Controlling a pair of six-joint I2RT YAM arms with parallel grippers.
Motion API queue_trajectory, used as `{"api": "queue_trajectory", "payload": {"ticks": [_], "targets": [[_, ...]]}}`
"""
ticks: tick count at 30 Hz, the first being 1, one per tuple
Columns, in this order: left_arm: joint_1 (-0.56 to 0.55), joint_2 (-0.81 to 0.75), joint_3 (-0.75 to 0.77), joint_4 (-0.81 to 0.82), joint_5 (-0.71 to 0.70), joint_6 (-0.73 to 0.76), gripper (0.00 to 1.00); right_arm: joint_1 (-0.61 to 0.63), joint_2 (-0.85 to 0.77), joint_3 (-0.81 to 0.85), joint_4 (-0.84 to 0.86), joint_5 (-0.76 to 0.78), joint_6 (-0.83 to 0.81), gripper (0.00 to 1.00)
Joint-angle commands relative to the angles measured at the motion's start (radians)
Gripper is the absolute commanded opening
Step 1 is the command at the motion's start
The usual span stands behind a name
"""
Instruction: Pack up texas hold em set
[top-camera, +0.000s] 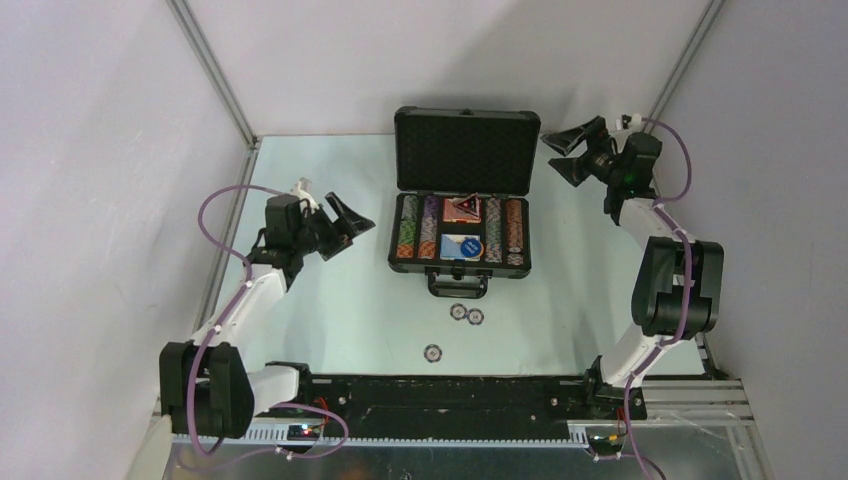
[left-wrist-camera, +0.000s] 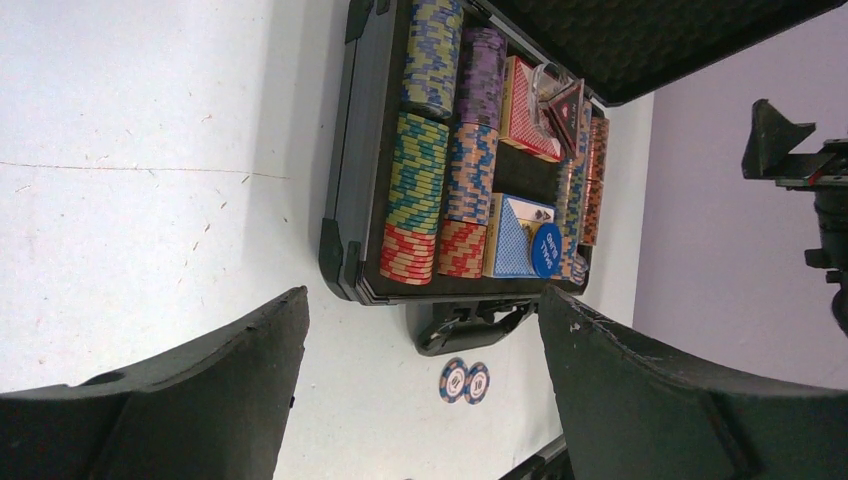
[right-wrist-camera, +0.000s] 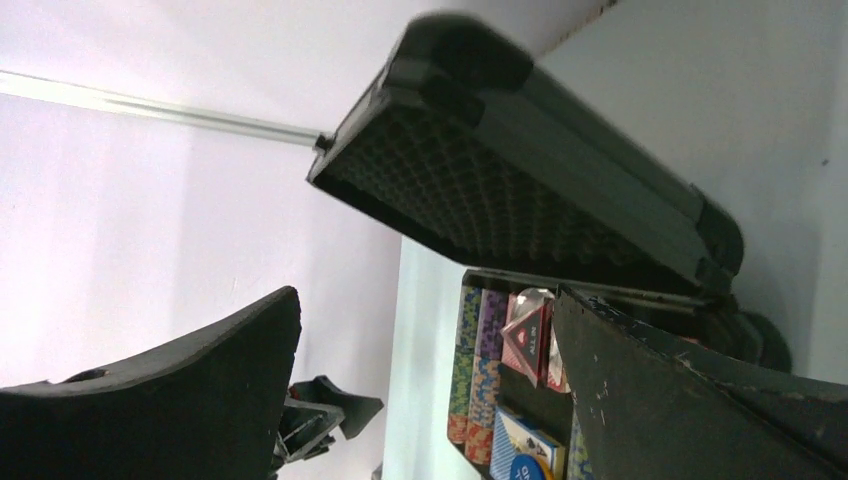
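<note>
Obs: the case (top-camera: 460, 271) sits open mid-table, base flat, lid (top-camera: 467, 150) standing upright at the far side, handle (top-camera: 459, 287) facing the arms. Inside are chip rows (top-camera: 407, 228) either side, a red deck (top-camera: 462, 210) with the dark triangular marker on it, and a blue deck (top-camera: 459, 246) carrying a blue button (left-wrist-camera: 546, 250).

Not yet packed: a chip pair (top-camera: 458, 312) lies touching, just in front of the handle, and a single chip (top-camera: 432, 352) sits nearer the arm bases. All three lie flat on the table (top-camera: 330, 310).

Claws: the left claw (top-camera: 352, 235) is spread wide and holds nothing, off the case's left side. The right claw (top-camera: 550, 153) is spread to its fullest, also holding nothing, raised just beside the lid's right edge. Whether it touches the lid, you cannot tell.

Handling, judged:
- Loose chips are probably light, hard and slick, and low against the table. Take each across its diameter with the fingertips at the rim. A top-down pinch is likely to skid. Expect the pair to nudge each other, so take the outer one first.
- The lid looks stiff and hinged, with soft foam lining. Press on its top edge or outer face, not on the foam. It may drop once past upright, so guide it down.
- The marker stands proud of the red deck. Check it clears the lid before closing.
- The loaded base is likely heavy. Avoid knocking it, as the rows could spill. Lift only by the handle, once latched.
</note>
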Motion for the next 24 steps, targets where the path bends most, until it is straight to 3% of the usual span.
{"api": "queue_trajectory", "payload": {"ticks": [1,7,12,16,20,24], "targets": [[-0.002,-0.035,0.047,-0.010,0.024,0.043,0.89,-0.031,-0.025,0.057,0.092,-0.019,-0.030,0.99],[-0.002,-0.065,0.046,-0.035,0.019,0.068,0.89,-0.053,-0.091,0.036,-0.018,-0.015,-0.093,0.99],[-0.003,-0.132,0.051,-0.092,0.000,0.117,0.90,-0.056,-0.208,-0.106,-0.088,0.058,-0.164,1.00],[-0.003,-0.225,0.076,-0.191,-0.076,0.187,0.90,-0.060,-0.448,-0.291,-0.169,0.257,-0.250,1.00],[-0.003,-0.287,0.093,-0.287,-0.144,0.264,0.90,-0.033,-0.683,-0.436,-0.289,0.537,-0.448,1.00],[-0.002,-0.342,0.075,-0.314,-0.193,0.307,0.90,-0.005,-0.858,-0.640,-0.187,0.765,-0.694,0.99]]}}
